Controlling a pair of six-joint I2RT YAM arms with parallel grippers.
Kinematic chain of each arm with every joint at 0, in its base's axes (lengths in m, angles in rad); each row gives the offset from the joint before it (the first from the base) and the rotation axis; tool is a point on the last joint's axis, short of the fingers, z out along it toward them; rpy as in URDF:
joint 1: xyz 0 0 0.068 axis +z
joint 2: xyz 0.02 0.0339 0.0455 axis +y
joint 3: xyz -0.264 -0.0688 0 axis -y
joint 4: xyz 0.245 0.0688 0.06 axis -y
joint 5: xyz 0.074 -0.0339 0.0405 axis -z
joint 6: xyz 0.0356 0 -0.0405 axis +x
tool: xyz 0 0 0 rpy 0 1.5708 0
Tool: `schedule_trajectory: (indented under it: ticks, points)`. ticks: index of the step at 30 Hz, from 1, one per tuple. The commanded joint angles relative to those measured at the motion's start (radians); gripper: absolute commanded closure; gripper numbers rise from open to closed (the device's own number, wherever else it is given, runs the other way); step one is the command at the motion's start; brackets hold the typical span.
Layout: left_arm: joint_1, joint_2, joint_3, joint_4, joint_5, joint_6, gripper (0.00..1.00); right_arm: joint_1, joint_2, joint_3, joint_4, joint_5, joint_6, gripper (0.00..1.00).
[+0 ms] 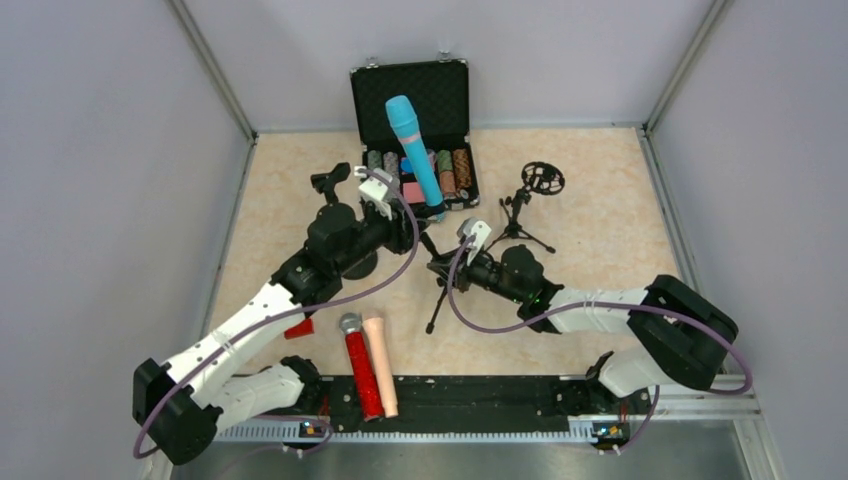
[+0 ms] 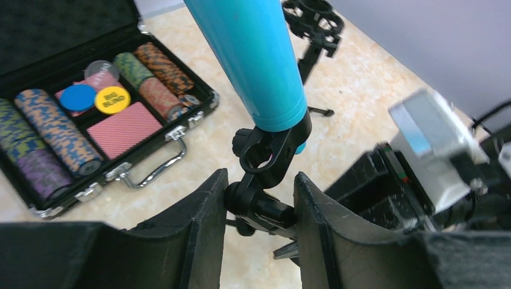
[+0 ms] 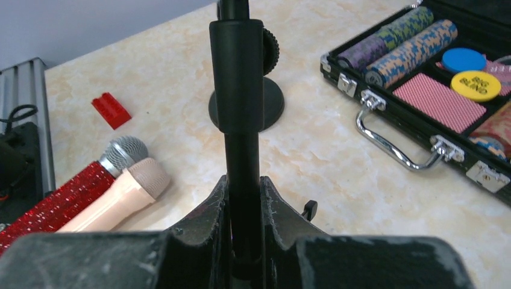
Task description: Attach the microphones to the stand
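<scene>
Pinching stand (image 3: 236,90), right claw (image 3: 243,183) tight.

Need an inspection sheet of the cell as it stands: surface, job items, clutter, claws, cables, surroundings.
Surface: beige stone-pattern table.
Job's things: blue microphone seated in the stand clip; red microphone and peach microphone lie side by side near the left arm's base, not yet mounted.
Clutter: open poker chip case at the back; small red block; second tripod stand, a round black mount on it.
Claws: left claw closed on the clip's joint; right claw shut on the stand pole.
Cables: a purple cable loops along each arm.
Surroundings: plain grey walls, metal corner posts.
</scene>
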Motion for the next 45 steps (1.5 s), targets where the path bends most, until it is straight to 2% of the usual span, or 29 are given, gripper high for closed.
schedule_trajectory:
  ticks: [1, 4, 10, 12, 15, 17, 26, 33, 34, 37, 39, 45]
  points:
    - [0.039, -0.02, 0.151, 0.098, -0.306, 0.023, 1.0, -0.018, 0.0, -0.042, -0.147, 0.124, 0.033, 1.0]
    - [0.037, -0.007, 0.182, 0.077, -0.297, 0.034, 1.0, -0.017, 0.008, -0.053, -0.131, 0.106, 0.036, 1.0]
    - [0.04, -0.026, 0.151, 0.153, -0.195, 0.106, 1.0, -0.018, 0.019, -0.071, -0.094, 0.073, 0.065, 1.0]
    - [0.04, -0.043, 0.116, 0.215, -0.159, 0.111, 1.0, -0.018, 0.027, -0.084, -0.067, 0.069, 0.078, 1.0]
    - [0.041, -0.081, 0.038, 0.349, -0.003, 0.165, 1.0, -0.018, 0.035, -0.099, -0.037, 0.063, 0.092, 1.0]
    - [0.041, -0.1, 0.009, 0.407, 0.028, 0.178, 1.0, -0.017, 0.04, -0.107, -0.015, 0.053, 0.096, 1.0]
    - [0.044, -0.127, 0.025, 0.434, 0.215, 0.219, 1.0, -0.018, 0.053, -0.119, 0.01, 0.028, 0.09, 1.0]
    - [0.044, -0.115, 0.026, 0.442, 0.281, 0.216, 1.0, -0.018, 0.045, -0.102, 0.003, 0.039, 0.084, 1.0]
    - [0.044, -0.115, 0.026, 0.441, 0.287, 0.218, 1.0, -0.018, 0.041, -0.097, 0.003, 0.04, 0.085, 0.97]
    - [0.044, -0.113, 0.029, 0.433, 0.295, 0.214, 1.0, -0.017, 0.021, -0.068, -0.03, 0.043, 0.089, 0.69]
    - [0.045, -0.111, 0.029, 0.427, 0.3, 0.214, 1.0, -0.018, -0.004, -0.04, -0.065, 0.037, 0.094, 0.55]
    - [0.044, -0.094, 0.027, 0.422, 0.309, 0.195, 1.0, -0.018, -0.109, 0.035, -0.16, 0.021, 0.093, 0.27]
